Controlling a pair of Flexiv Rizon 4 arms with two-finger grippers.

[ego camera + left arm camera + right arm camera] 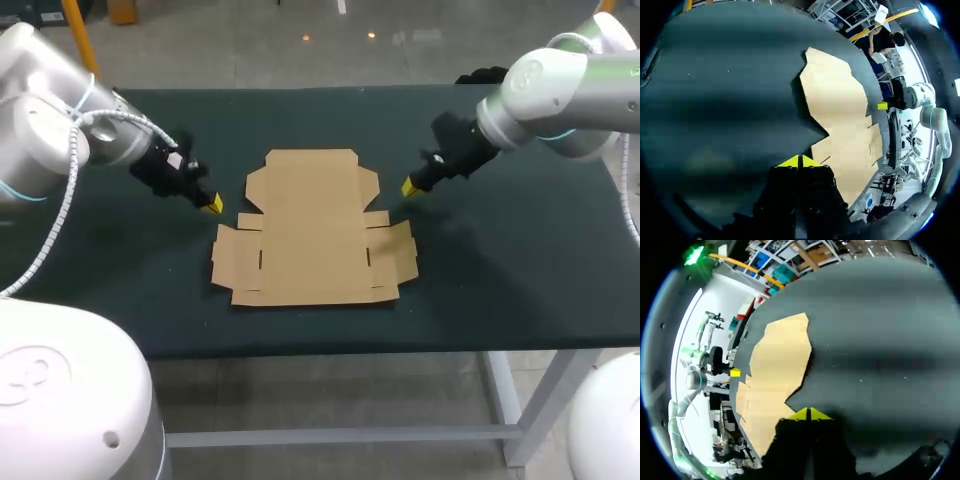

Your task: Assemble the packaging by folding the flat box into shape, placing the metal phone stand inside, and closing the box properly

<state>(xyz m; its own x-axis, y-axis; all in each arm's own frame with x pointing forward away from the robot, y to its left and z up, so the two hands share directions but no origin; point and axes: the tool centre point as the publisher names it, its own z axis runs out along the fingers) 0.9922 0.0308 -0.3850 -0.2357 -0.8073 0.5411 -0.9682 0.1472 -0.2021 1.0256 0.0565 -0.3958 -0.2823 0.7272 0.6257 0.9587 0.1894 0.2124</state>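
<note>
1. The table (500, 280) has a dark, even top with no stop or rim near the work. A sideways push on the cardboard would probably slide it across the top rather than bend it.
2. The flat box (310, 235) lies unfolded in the middle of the table, with all its flaps spread out flush. With so little edge to get under, a flap may be pressed down instead of lifted. A crease may also fold along the wrong line if only one side is raised.
3. The left gripper (212, 205) hangs just beside the box's left edge, apart from it, its yellow tips pressed together. The right gripper (409, 187) hangs the same way off the right edge, tips also pressed together. If the two sides are worked unevenly, the sheet is likely to twist or skid towards one arm.
4. The box is the only container here. It has no walls yet and holds nothing. The phone stand does not show in any view.
</note>
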